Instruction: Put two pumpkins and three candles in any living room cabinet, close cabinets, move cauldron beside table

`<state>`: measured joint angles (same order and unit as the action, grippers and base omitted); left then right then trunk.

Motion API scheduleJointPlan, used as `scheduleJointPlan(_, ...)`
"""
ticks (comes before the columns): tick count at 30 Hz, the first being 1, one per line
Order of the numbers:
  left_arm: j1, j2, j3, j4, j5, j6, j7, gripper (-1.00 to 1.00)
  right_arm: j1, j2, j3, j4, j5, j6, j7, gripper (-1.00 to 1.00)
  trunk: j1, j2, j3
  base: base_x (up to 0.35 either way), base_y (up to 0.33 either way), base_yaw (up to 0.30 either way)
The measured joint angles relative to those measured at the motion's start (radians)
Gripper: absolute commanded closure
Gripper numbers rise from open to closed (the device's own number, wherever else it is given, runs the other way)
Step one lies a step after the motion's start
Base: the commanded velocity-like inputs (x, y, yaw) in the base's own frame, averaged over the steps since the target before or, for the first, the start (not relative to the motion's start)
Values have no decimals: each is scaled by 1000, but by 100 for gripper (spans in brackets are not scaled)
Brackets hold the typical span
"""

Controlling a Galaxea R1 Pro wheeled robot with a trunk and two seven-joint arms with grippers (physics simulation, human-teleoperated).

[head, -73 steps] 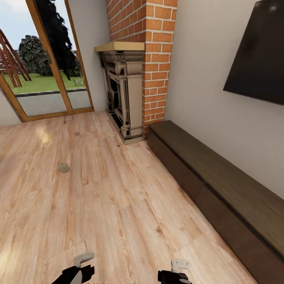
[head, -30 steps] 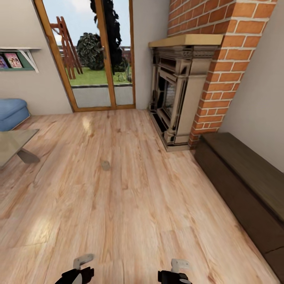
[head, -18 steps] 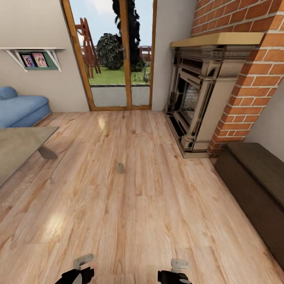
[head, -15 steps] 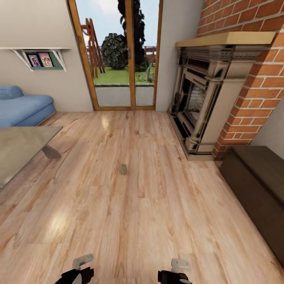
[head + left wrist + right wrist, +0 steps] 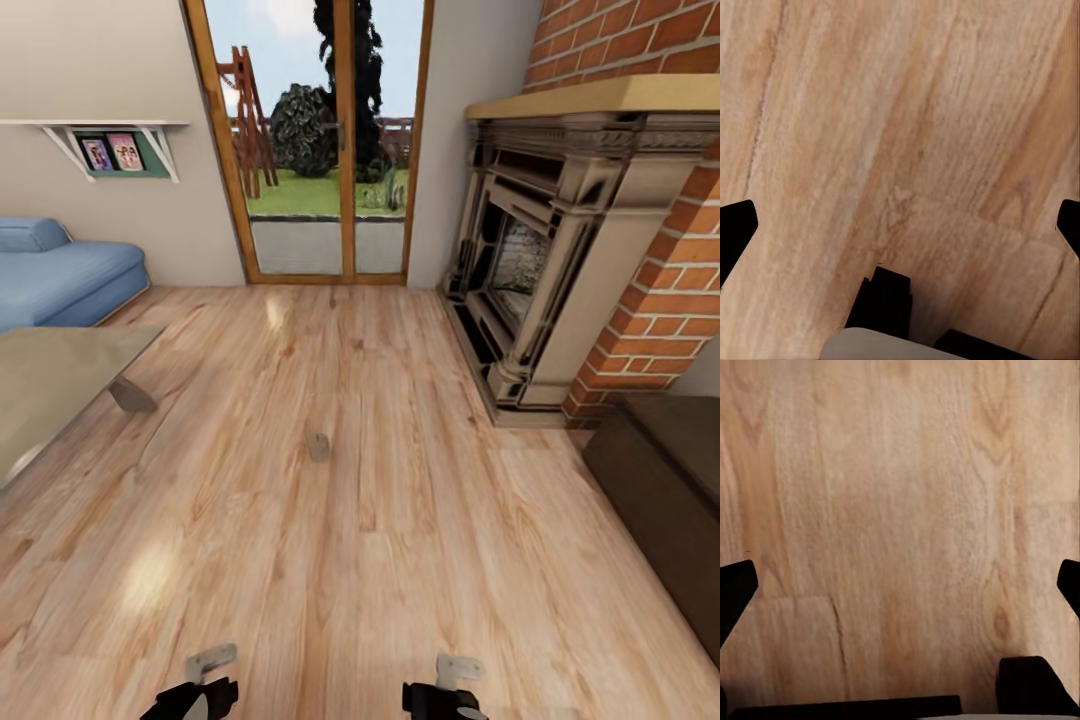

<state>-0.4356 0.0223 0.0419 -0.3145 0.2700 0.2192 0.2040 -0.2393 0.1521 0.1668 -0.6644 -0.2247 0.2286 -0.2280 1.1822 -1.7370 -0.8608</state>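
From the head camera, the dark brown cabinet (image 5: 668,482) sits just beside the brick fireplace (image 5: 560,250), its front shut and nothing on its top. One squat beige candle (image 5: 318,446) stands alone on the wooden floor (image 5: 400,560), well out from the fireplace toward the table (image 5: 50,385).

At the left wrist, the left gripper (image 5: 900,221) is spread wide and holds nothing.

At the right wrist, the right gripper (image 5: 900,585) is likewise wide and bare.
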Motion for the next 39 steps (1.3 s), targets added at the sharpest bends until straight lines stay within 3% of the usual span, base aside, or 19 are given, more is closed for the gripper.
scheduleJointPlan(6, 0, 0, 0, 0, 0, 0, 0, -100, 0, -3, 3, 49, 0, -48, 2, -100, 0, 0, 0, 329, 0, 0)
scheduleJointPlan(32, 0, 3, 1, 0, 0, 0, 0, -100, 0, 3, -1, 66, -4, -54, 1, -100, 0, 0, 0, 330, 0, 0)
scheduleJointPlan(39, 0, 3, 1, 0, 0, 0, 0, -100, 0, 3, -2, 66, -5, -54, 1, -100, 0, 0, 0, 330, 14, -135)
